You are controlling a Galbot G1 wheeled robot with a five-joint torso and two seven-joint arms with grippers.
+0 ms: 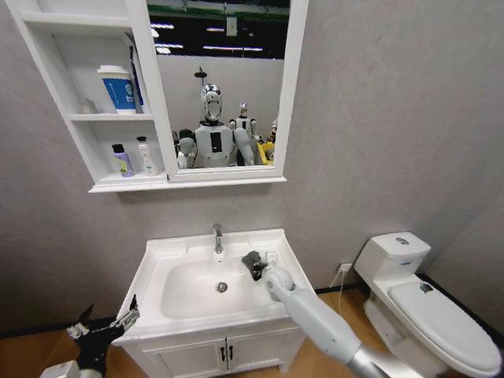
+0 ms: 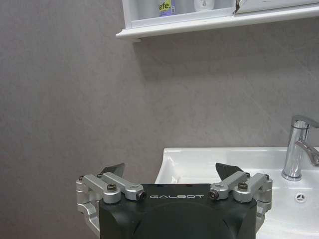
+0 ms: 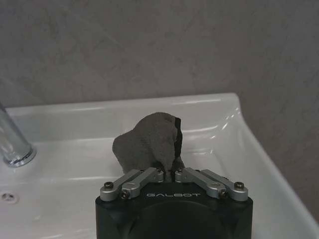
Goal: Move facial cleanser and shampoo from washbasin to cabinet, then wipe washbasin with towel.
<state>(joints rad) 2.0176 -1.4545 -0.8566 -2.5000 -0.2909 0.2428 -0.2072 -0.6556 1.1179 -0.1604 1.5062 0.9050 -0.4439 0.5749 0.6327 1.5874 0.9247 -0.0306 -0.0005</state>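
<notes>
left gripper (image 1: 106,324) parked low by the washbasin's (image 1: 157,256) front-left corner, fingers spread, holding nothing. right gripper (image 3: 169,172) clamped on the towel (image 3: 147,142), pressing it on the right side of the bowl near the back rim, beside the faucet (image 1: 217,237). two small bottles (image 1: 134,158) stand on the cabinet's (image 1: 94,118) bottom shelf.

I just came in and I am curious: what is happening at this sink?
The right hand is shut on the towel, holding it over the washbasin near the faucet. The left hand is open, beside the basin's left edge. Two bottles already stand in the cabinet.
</notes>
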